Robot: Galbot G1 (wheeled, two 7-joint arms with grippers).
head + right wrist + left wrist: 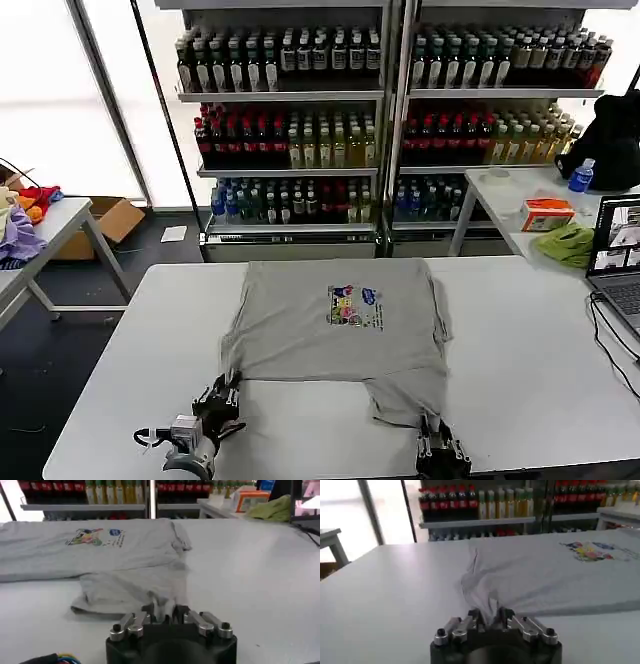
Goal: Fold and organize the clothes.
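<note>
Both claws clench the T-shirt [335,325] — left gripper [222,400] on its near corner, right gripper [437,437] on the hem — likely to fold it.

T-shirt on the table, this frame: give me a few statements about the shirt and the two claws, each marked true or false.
1. The T-shirt lies logo side up on the white table. True.
2. The left claw is shut on the shirt's edge. True.
3. The right claw hangs open, clear of the shirt. False: it is shut on the shirt's near edge.
4. The shirt is folded into a neat small square. False: it lies mostly spread, with only a bottom corner folded over.
5. A laptop sits at the table's right edge. True.
</note>
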